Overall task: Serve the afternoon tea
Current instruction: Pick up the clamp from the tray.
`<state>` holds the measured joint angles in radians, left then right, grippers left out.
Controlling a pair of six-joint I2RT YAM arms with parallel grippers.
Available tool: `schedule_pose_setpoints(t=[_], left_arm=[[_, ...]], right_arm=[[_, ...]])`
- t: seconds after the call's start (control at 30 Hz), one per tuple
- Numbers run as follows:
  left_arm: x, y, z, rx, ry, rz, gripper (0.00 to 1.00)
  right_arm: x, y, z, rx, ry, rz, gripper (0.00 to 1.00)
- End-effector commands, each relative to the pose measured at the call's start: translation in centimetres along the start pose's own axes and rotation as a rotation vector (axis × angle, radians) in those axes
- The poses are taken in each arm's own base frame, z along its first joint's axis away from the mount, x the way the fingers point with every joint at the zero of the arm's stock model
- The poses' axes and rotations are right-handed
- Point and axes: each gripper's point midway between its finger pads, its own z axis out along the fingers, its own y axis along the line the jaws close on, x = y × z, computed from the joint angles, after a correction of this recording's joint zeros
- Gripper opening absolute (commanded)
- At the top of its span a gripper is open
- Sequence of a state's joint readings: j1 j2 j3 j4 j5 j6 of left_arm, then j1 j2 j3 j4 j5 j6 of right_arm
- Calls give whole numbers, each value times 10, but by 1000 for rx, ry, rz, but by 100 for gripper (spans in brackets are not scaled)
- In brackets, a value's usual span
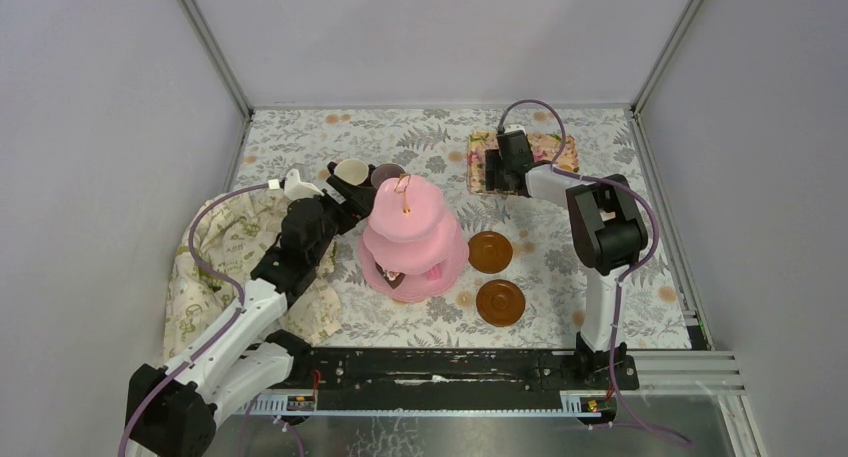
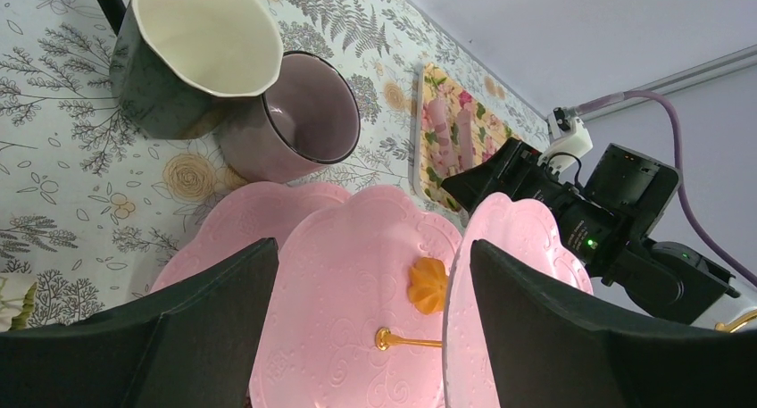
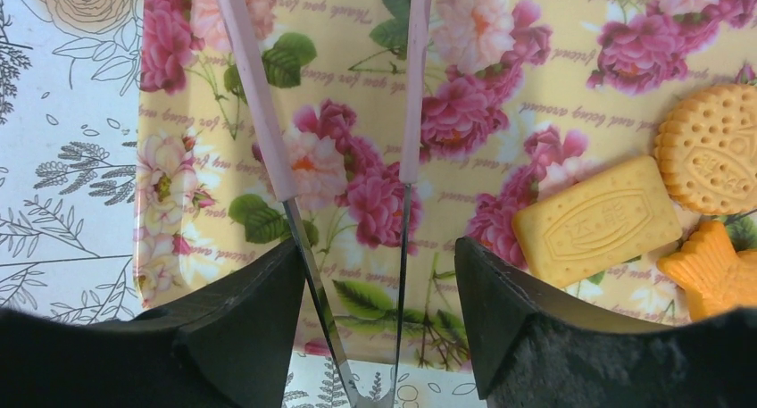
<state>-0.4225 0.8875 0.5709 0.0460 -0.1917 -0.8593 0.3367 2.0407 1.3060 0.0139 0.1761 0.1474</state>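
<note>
**Tea service waits at mid-table.** The pink three-tier cake stand (image 1: 415, 239) rises from the middle of the fern-print table cover (image 1: 590, 227). Its scalloped tiers are embossed with swirls under a gold loop handle (image 1: 404, 189). It looks stiff, light and top-heavy, so the loop or the centre post seems a safer hold than a thin tier edge.

The left gripper (image 2: 373, 270) hangs beside the stand with jaws spread wide and nothing in them, the tiers showing between its fingers.

At the stand's far-left side, a cream-lined dark mug (image 2: 201, 42) and a purplish mug (image 2: 303, 113) stand upright, side by side. They look glazed, probably weighty, slick and breakable, and are best pinched across the wall at the rim.

To the stand's right lie one round brown saucer (image 1: 490, 251) and a second saucer (image 1: 500, 302). Both are flat, rigid and awkward to lift except by the edge.

At far right, the right gripper (image 3: 379, 265) hovers over the floral tray (image 3: 536, 51). Its jaws stand partly open on either side of pink-handled tongs (image 3: 268, 113), with no grip evident.

An orange sweet (image 2: 428, 285) sits on a tier of the stand. It is small and likely crumbly, and calls for a gentle pinch.
</note>
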Motion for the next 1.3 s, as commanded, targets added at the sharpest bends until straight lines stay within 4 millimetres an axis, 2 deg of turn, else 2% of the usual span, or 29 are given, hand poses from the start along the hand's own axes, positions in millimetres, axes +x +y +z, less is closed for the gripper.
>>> schedule_pose_setpoints(t=[0.0,0.27,0.37,0.53,0.7,0.87,1.03,1.27], left_arm=[[-11,-7,3,36,-53,-14,86],[-12,-8,1,39,-54,-18,86],[-12,-9,-1,45,-55,-21,86],[-15,-10,-6,55,-62,-33,86],[-19,-13,-12,67,-73,-39,86],[-24,-17,-18,79,-84,-41,86],[-25,-19,-23,90,-82,-45,86],[-25,-23,-28,116,-83,-64,86]], right_arm=[[-18,1,1,30,-46,-29,67],[-21,4,-7,20,-58,-23,56],[-28,7,-16,7,-77,-17,51],[-40,10,-30,-6,-93,1,49],[-49,12,-44,-18,-102,37,43],[-50,12,-54,-6,-93,51,42],[-52,5,-76,27,-88,64,42],[-35,-10,-104,72,-59,77,42]])
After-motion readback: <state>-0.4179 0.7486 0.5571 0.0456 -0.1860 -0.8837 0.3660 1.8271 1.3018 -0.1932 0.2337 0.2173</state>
